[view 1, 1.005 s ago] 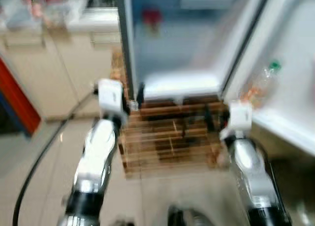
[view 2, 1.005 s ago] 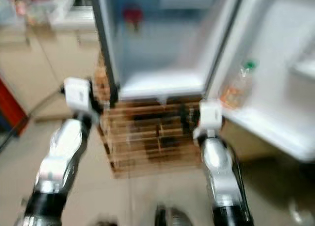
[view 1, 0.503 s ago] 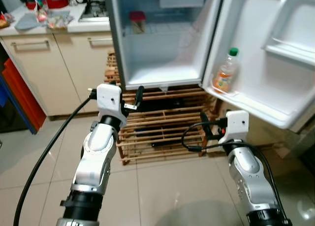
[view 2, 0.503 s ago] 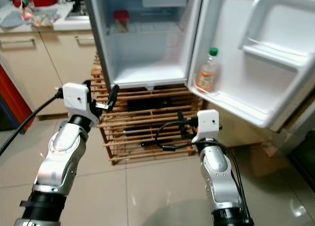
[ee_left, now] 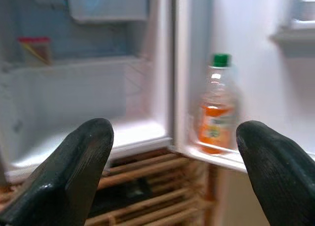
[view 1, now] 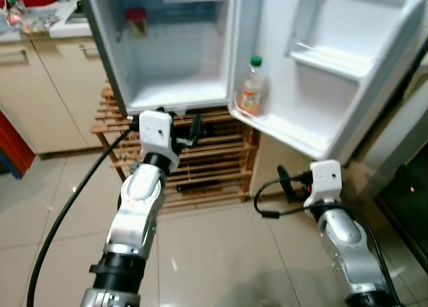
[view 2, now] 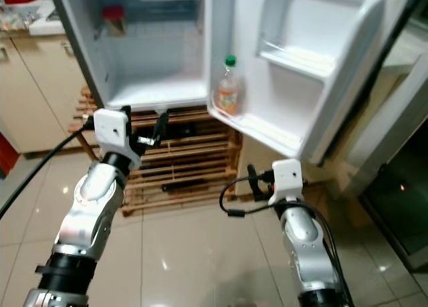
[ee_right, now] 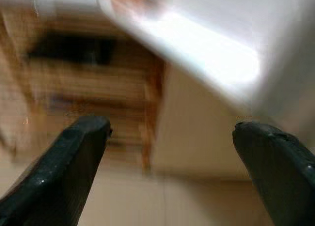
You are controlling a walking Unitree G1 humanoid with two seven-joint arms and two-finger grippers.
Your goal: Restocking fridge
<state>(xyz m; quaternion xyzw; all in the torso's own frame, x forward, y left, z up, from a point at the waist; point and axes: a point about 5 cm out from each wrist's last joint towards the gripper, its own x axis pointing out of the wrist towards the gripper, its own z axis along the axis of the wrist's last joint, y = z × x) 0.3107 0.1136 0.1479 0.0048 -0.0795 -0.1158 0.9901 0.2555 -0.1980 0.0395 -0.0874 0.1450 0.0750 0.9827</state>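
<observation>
Grippers come first, both raised at waist height and holding nothing. The left gripper (view 1: 194,128), black-fingered on its silver arm, is lifted toward the lower edge of the fridge, its jaws spread wide with the cabinet showing between them in its wrist view. The right gripper (view 1: 283,180) sits lower, by the door's bottom corner, jaws likewise spread and empty.

Just beyond them a slatted wooden rack (view 1: 207,166) stands on the tiled floor under the small white open fridge (view 1: 174,93), lifting it to a handy height. Its door (view 1: 334,73) is swung fully open, so the lower door shelf is reachable; there a clear plastic bottle of orange drink with a green cap (view 1: 251,87) stands upright. Deeper inside, a small red-lidded container (view 1: 136,21) rests on the upper shelf.
</observation>
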